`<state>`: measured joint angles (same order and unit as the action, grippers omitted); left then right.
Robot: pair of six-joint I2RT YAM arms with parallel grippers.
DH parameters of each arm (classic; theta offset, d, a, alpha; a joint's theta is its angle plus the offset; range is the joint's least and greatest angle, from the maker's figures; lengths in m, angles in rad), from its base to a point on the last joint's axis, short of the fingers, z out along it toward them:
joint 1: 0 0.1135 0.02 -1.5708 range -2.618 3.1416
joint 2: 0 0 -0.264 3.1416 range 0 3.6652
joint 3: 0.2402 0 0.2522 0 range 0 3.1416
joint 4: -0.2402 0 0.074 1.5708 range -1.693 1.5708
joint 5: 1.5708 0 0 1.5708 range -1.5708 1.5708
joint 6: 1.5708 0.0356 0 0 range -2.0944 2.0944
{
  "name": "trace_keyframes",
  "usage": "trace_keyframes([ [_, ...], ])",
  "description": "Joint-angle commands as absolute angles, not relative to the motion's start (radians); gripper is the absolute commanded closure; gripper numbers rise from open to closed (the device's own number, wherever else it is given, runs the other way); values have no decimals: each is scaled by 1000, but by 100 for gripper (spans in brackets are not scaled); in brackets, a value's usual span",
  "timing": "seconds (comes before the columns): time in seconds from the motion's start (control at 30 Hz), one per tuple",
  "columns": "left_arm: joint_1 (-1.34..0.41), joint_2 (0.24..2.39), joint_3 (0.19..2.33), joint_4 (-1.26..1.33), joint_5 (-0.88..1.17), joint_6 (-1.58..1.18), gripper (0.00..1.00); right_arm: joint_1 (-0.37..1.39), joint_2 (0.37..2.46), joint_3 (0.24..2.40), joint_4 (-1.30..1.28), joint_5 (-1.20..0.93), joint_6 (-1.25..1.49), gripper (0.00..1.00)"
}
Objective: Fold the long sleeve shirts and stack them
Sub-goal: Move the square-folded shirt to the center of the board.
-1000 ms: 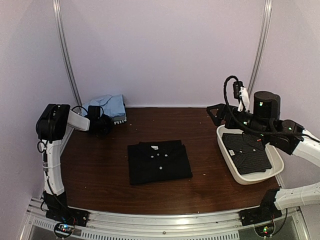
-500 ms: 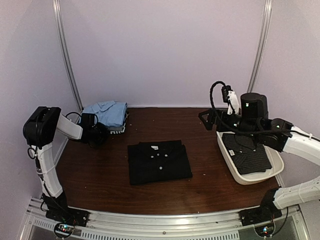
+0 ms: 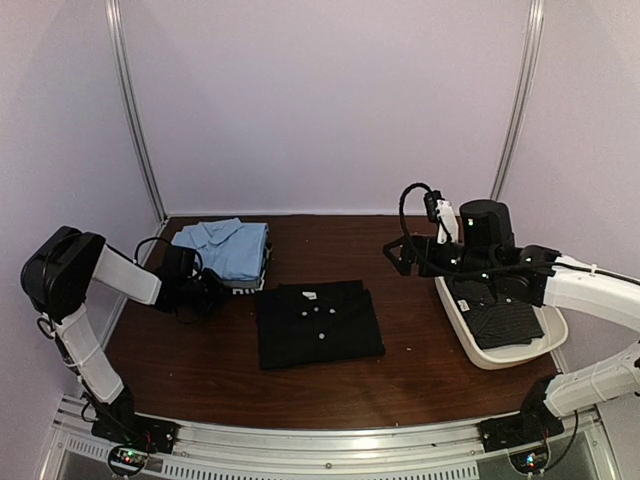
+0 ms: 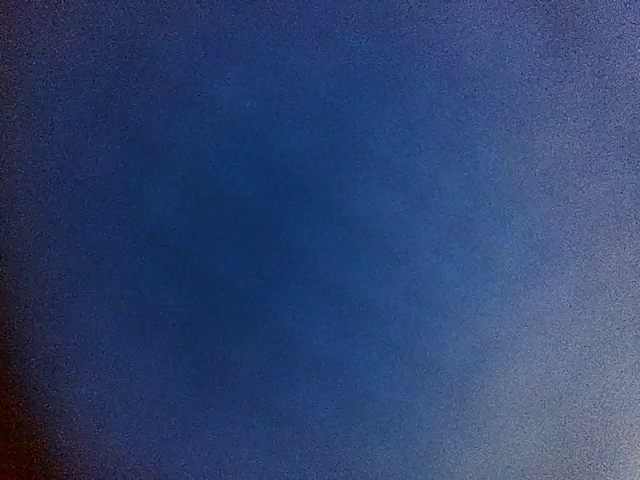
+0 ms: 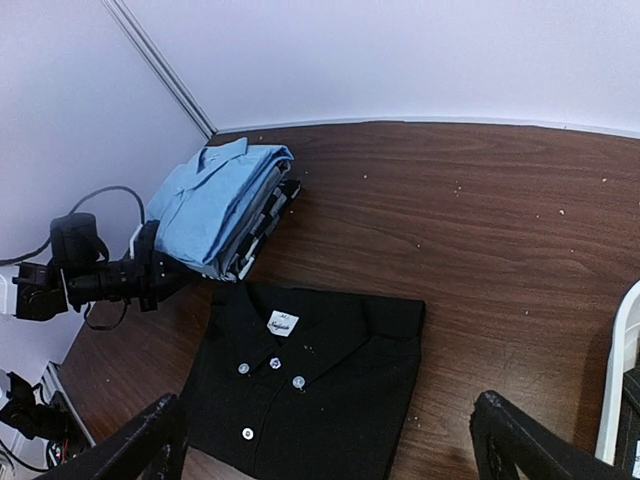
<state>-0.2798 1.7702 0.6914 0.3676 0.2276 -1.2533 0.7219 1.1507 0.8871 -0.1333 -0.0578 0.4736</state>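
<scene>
Black shirt [image 3: 318, 325] [image 5: 305, 385]: folded to a rectangle, lying flat at mid worktop [image 3: 420, 370]. Collar toward the far edge, white label inside the collar, small white buttons down the front. Nothing on top of it, neither arm touching it.

Dotted shirt [image 3: 500, 318]: dark, fine pale pattern, lying in the white tray [image 3: 497, 362] on the right side of the worktop. Far part hidden under the right arm in the top view; fold state not readable.

Stack [image 3: 225, 248] [image 5: 215, 200]: folded garments at far left, light blue shirt on top, striped and darker layers under it. Its near corner is just beside the black shirt's far left corner; contact not resolvable.

Left pincer [image 3: 212, 290] [image 5: 185, 275]: low over the worktop, tip at the near bottom edge of the stack, left of the black shirt. Jaws closed. Whether any cloth is caught between them I cannot tell. The left wrist view is one blurred blue field with no detail to use.

Right pincer [image 3: 398, 256] [image 5: 325, 405]: jaws spread wide with nothing between them. Raised above the worktop between the tray and the black shirt, near the tray's far left corner. Both fingers [image 5: 150, 440] frame the bottom of the right wrist view, which looks across at the black shirt and the stack.
</scene>
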Motion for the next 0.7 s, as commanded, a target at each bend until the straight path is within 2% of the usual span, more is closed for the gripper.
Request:
trace_keyframes([
  [0.0, -304, 1719, 643, 367, 248, -1233, 100, 717, 1192, 867, -112, -103, 479, 0],
  [0.33, -338, 1696, 623, 352, 267, -1212, 100, 717, 1308, 819, -83, -142, 499, 0],
  [0.43, -354, 1666, 646, 277, 251, -1166, 95, 715, 1333, 809, -68, -147, 503, 0],
  [0.67, -394, 1533, 647, 138, 249, -1081, 60, 694, 1405, 797, -39, -194, 516, 1],
])
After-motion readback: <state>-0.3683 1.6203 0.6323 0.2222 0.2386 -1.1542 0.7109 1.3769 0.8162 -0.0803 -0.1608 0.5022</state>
